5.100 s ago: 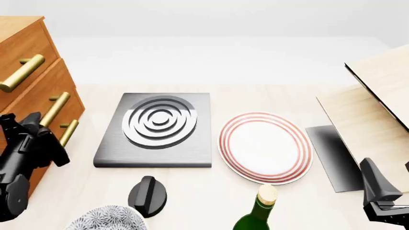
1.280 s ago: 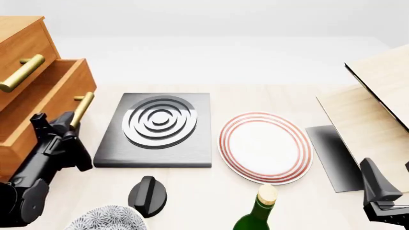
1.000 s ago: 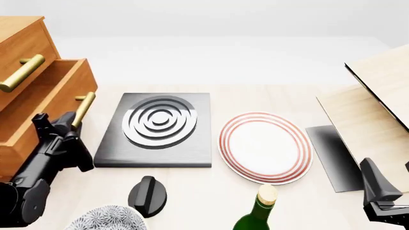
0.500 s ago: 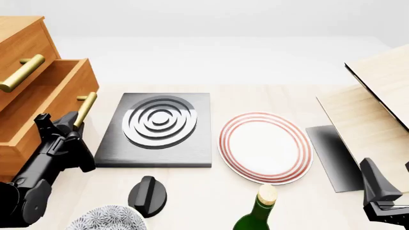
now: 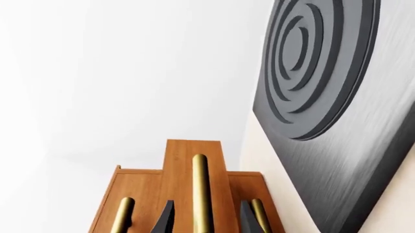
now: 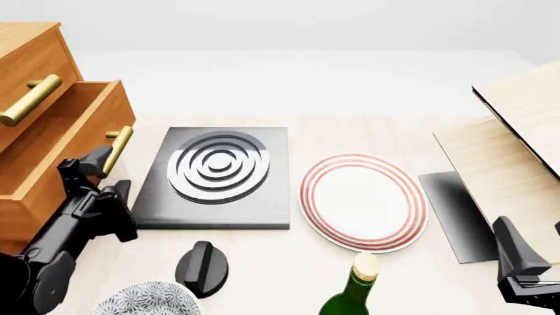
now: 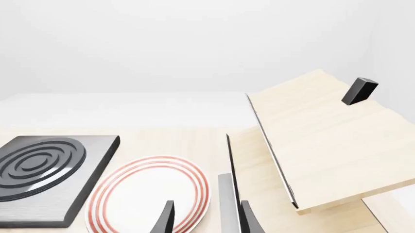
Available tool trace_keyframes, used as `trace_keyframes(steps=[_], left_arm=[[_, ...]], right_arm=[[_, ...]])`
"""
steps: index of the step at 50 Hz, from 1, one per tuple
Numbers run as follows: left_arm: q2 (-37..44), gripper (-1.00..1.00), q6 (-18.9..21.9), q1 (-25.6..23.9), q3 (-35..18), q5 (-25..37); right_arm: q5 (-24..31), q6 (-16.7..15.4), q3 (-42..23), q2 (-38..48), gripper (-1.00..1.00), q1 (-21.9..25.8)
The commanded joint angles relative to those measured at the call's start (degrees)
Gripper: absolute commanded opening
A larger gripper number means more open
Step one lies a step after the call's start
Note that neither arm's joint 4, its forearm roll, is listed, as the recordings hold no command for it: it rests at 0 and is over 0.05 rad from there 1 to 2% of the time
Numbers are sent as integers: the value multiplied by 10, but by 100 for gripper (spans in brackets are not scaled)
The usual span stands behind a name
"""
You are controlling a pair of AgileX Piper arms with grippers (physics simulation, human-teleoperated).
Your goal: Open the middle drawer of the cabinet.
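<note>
The orange-brown cabinet (image 6: 26, 46) stands at the far left. Its middle drawer (image 6: 75, 128) is pulled out toward the table's centre, past the top drawer, whose brass handle (image 6: 31, 98) sits further back. My left gripper (image 6: 109, 169) is open just in front of the middle drawer's brass handle (image 6: 115, 147). In the left wrist view that handle (image 5: 199, 189) runs between the two spread fingers (image 5: 166, 218) without touching either. My right gripper (image 6: 518, 266) is open low at the right edge, holding nothing, with its fingers (image 7: 166, 218) well to the right of the plate.
A black slab with raised rings (image 6: 214, 174) lies right beside the open drawer. A red-rimmed white plate (image 6: 363, 200), a black knob (image 6: 203, 266), a green bottle (image 6: 355, 292) and a patterned bowl (image 6: 144, 298) are nearer me. Pale wooden boards (image 6: 516, 144) lean at the right.
The middle drawer has slid out since the earliest frame. In the last half second my left gripper's fingers spread off the handle and drew back a little. The right arm stayed still.
</note>
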Motion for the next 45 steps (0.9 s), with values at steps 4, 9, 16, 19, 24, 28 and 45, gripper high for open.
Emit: trace_keyframes(steps=[4,9,16,19,24,28,45], left_arm=[[-23,100,-16,-14,17,0],[-34,100,-19,-20,26,0],[-51,100,-25,-30,40,0],[-55,100,-27,-32,39,0],[-68,100,-35,-39,48,0],[-88,100,-36,-52,58,0],[-145,100,-61,-67,93,0]], right_arm=[[5,-3,0,-10,100,0],[5,-3,0,-10,100,0],[5,-3,0,-10,100,0],[5,-3,0,-10,100,0],[5,-3,0,-10,100,0],[5,-3,0,-10,100,0],[5,-3,0,-10,100,0]])
